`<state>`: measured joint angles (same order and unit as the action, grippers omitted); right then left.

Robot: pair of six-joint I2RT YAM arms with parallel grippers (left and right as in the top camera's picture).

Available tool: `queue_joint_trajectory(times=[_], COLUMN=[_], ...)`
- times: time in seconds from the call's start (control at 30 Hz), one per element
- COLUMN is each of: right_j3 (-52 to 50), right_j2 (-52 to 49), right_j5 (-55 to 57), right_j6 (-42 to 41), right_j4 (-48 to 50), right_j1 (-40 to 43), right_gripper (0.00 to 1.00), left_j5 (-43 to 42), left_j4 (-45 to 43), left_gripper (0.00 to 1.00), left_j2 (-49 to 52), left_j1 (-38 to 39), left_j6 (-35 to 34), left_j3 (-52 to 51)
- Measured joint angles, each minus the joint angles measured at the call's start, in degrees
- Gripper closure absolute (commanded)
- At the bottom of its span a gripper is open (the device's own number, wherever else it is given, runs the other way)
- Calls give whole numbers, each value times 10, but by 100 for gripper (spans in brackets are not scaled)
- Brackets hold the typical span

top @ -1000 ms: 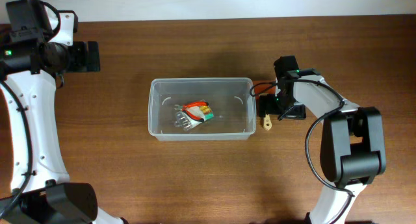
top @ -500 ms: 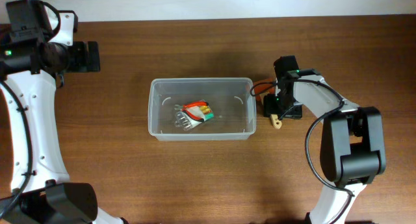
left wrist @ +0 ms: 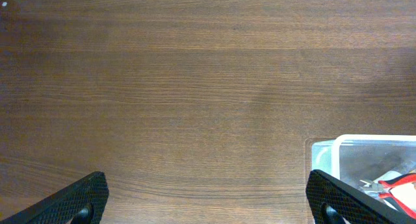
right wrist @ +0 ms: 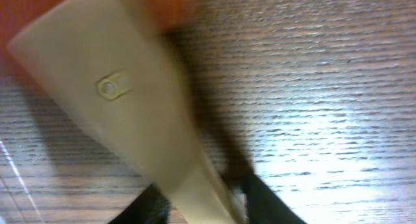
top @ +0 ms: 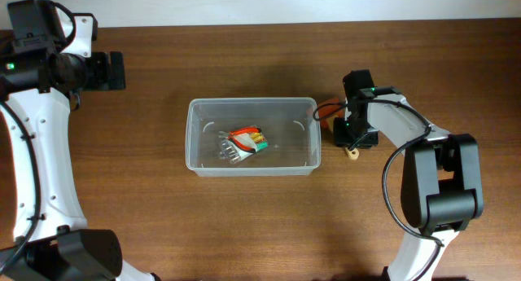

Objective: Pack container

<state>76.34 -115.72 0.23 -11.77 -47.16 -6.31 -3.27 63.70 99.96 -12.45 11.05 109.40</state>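
Observation:
The clear plastic container (top: 252, 102) stands mid-table and holds small tools with red, orange and green handles (top: 242, 142). Its corner (left wrist: 364, 146) shows at the lower right of the left wrist view. Just right of the container, my right gripper (top: 352, 138) points down at a tool with a tan handle (top: 353, 153) and an orange part (top: 327, 110). In the right wrist view the tan handle (right wrist: 123, 100) crosses the left and middle of the frame and runs down between my fingers, with my right gripper (right wrist: 211, 208) closed in on both its sides. My left gripper (top: 114, 71) hovers wide open over bare wood at the far left.
Brown wooden tabletop (top: 244, 224) all around. A pale wall edge (top: 260, 4) runs along the back. The right arm's base (top: 440, 191) stands at the right and the left arm (top: 32, 151) runs down the left side.
My right gripper's jaws have closed in on the tan handle. The handle's end has swung right, from beside the container's corner to below the gripper. The left arm has not moved.

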Motion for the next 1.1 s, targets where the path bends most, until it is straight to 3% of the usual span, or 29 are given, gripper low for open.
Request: queue_joint_trajectory(times=[0.23,1.1], right_j3=[0,0], right_j2=[0,-1], right_j5=[0,3], right_j6=[-3,-3], right_j4=[0,33], right_j1=[0,0], right_gripper=[71,69], left_j5=[0,0], left_j4=[0,0], left_gripper=[1,1], left_j2=[0,0], left_j1=[0,0], left_j6=[0,0], left_j3=[0,0])
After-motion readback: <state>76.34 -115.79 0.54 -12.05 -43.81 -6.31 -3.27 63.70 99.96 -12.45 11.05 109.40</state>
